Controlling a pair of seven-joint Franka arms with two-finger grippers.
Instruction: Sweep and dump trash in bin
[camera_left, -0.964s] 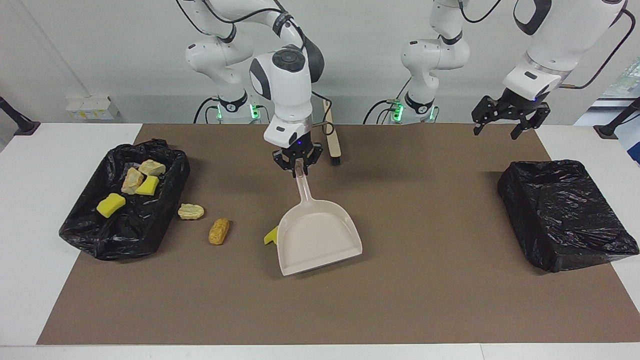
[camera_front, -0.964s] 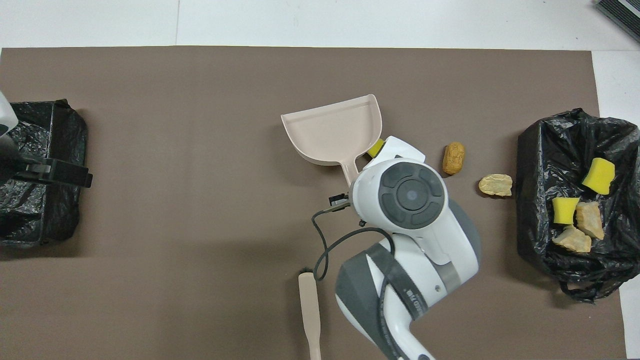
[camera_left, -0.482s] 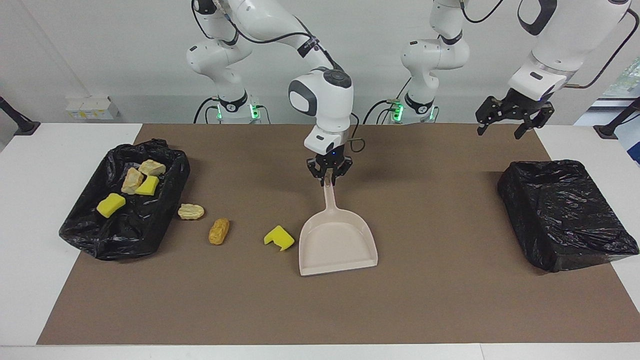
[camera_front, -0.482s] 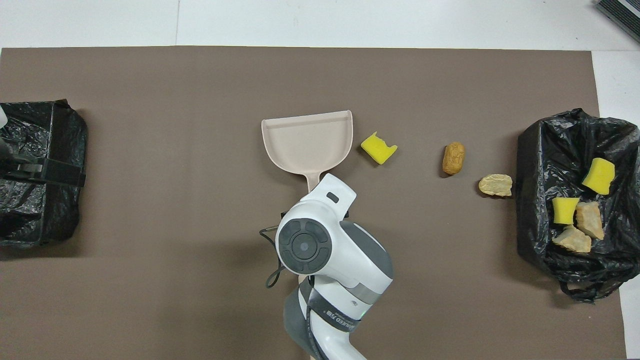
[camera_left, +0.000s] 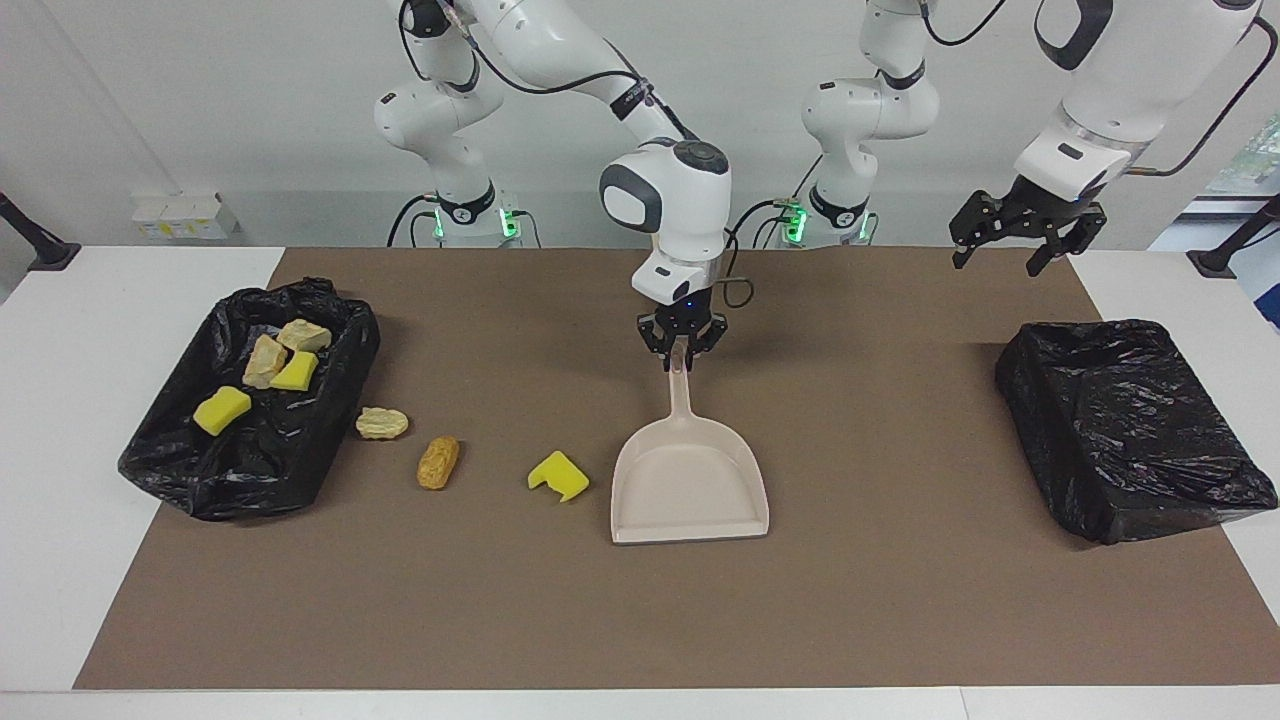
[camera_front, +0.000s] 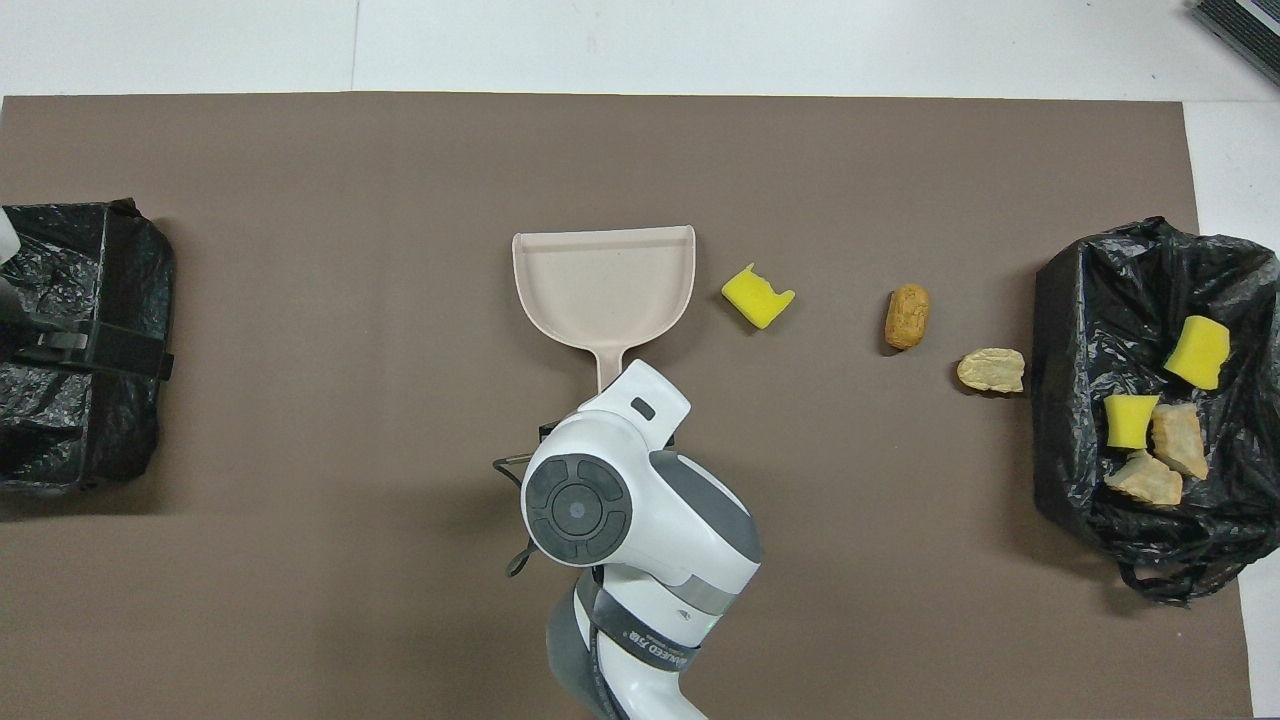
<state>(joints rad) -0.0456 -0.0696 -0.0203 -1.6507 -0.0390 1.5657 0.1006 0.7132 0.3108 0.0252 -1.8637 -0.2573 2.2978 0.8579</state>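
My right gripper (camera_left: 683, 352) is shut on the handle end of the beige dustpan (camera_left: 690, 485), which lies flat mid-table with its open mouth pointing away from the robots. In the overhead view the wrist hides the fingers, and only the dustpan (camera_front: 603, 285) shows. Loose trash lies toward the right arm's end of the pan: a yellow sponge (camera_left: 558, 475) (camera_front: 757, 296) just beside it, then an orange lump (camera_left: 438, 461) (camera_front: 907, 316), then a tan lump (camera_left: 382, 423) (camera_front: 991, 369). The black-lined bin (camera_left: 250, 470) (camera_front: 1060, 300) holds several more pieces. My left gripper (camera_left: 1020, 240) (camera_front: 90, 345) hangs open, waiting.
A second black-lined bin (camera_left: 1130, 430) (camera_front: 120, 440) sits at the left arm's end of the brown mat, with the left gripper over it. White table surface borders the mat at both ends.
The right gripper has carried the dustpan down toward the left arm's end and turned it straight, uncovering the yellow sponge. The left gripper has barely shifted.
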